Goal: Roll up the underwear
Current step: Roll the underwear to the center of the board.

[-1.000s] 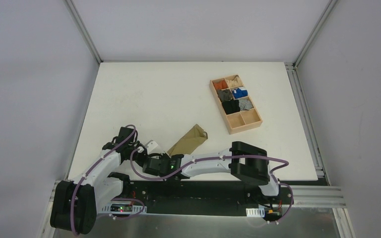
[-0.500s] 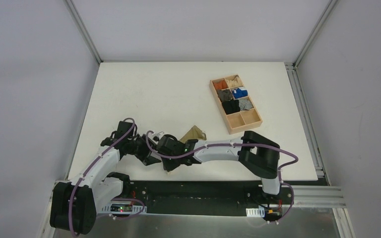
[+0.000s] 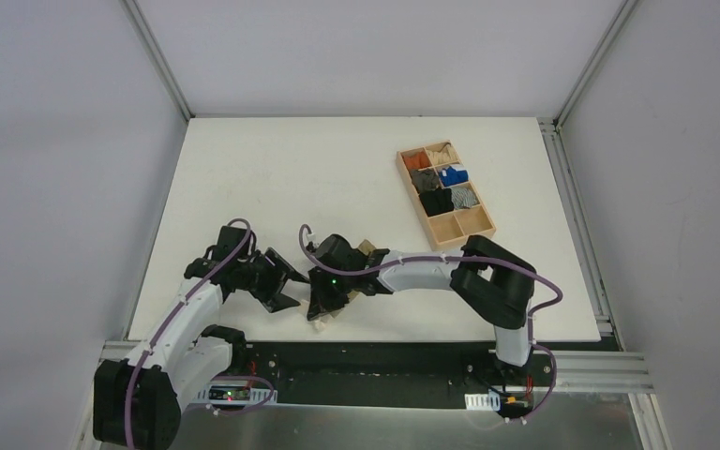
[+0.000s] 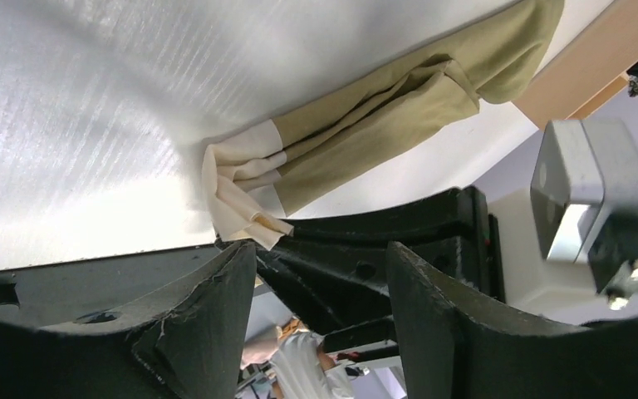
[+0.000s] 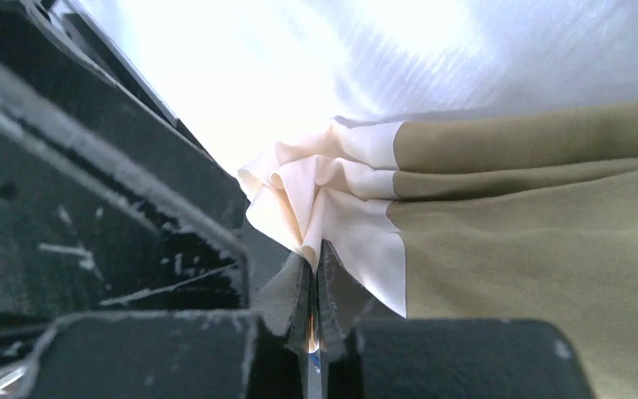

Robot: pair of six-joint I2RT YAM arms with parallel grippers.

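The underwear [image 4: 399,100], olive-khaki with a cream waistband [image 4: 245,179], lies bunched on the white table near its front edge. My right gripper [image 5: 316,259] is shut on a fold of the waistband [image 5: 324,187]; olive fabric [image 5: 540,216] spreads to the right. From above, the right gripper [image 3: 322,313] and its arm cover most of the garment, and only bits of olive and cream show. My left gripper [image 3: 288,286] stands open just left of it, nothing between its fingers [image 4: 199,316], and its jaws face the pinched waistband.
A wooden compartment tray [image 3: 476,223] with small orange, black, blue and grey bundles sits at the right rear. The table's front edge [image 3: 412,339] runs just in front of both grippers. The two grippers are close together.
The left gripper has opened and let go of the waistband. The right arm turned its gripper nearly in place, still pinching the waistband, and the fabric has bunched up.
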